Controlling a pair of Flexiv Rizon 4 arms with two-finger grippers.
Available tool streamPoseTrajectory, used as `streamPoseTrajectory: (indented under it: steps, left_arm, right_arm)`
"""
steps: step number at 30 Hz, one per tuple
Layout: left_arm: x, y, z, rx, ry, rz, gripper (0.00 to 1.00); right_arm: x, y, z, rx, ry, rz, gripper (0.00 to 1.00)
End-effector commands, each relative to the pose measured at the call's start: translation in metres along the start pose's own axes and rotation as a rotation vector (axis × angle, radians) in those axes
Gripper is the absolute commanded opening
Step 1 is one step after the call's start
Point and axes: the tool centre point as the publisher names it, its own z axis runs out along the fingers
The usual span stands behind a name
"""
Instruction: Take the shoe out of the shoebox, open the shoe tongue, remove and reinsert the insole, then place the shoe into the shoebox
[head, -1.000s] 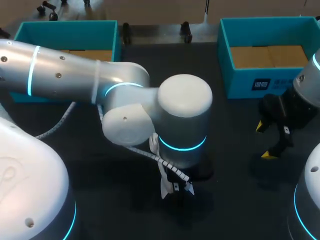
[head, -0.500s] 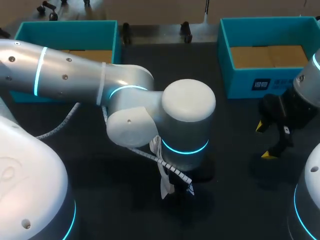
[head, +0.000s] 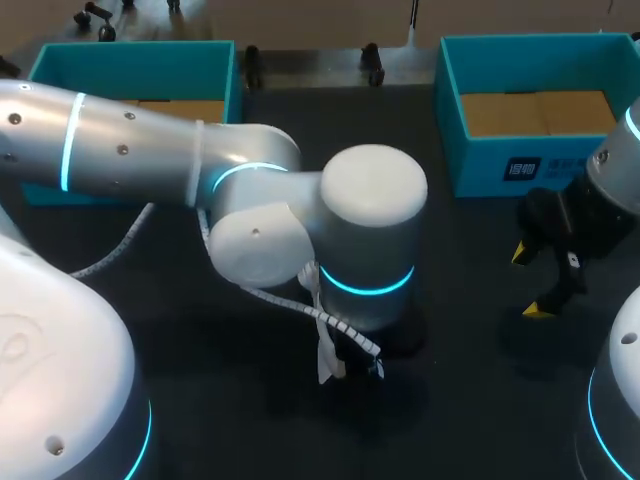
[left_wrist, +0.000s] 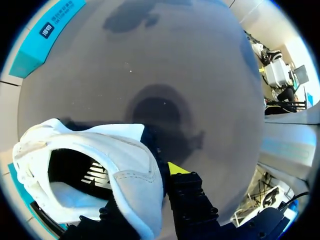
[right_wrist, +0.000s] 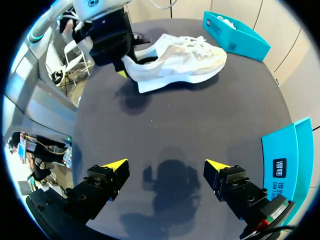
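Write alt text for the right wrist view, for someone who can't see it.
The left gripper holds a white shoe by its heel at the far side of the dark table, ahead of the open, empty right gripper. A teal shoebox stands beyond the shoe's toe.

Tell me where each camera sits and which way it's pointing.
Head view: fixed above and behind, looking down on the table; left arm enters from the left, right arm from the right.
Left wrist view: on the left wrist, looking along the left jaws, shut on the white shoe at its heel.
Right wrist view: on the right wrist, looking over the open right jaws toward the shoe.
Shared: both wrist views show the shoe in the left jaws.
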Motion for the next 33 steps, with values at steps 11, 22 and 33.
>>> streamPoseTrajectory:
  steps: [11, 22, 33]
  left_arm:
    - [-0.071, 0.060, -0.112, 0.049, 0.106, 0.058, 0.00]
    - [-0.124, 0.091, -0.186, 0.027, 0.141, 0.075, 0.00]
    - [-0.189, 0.130, -0.243, 0.064, 0.171, 0.071, 0.00]
  right_arm:
    - [0.001, 0.000, 0.001, 0.002, -0.002, 0.000, 1.00]
    - [0.001, 0.000, 0.001, 0.002, -0.002, 0.000, 1.00]
    - [0.001, 0.000, 0.001, 0.002, -0.002, 0.000, 1.00]
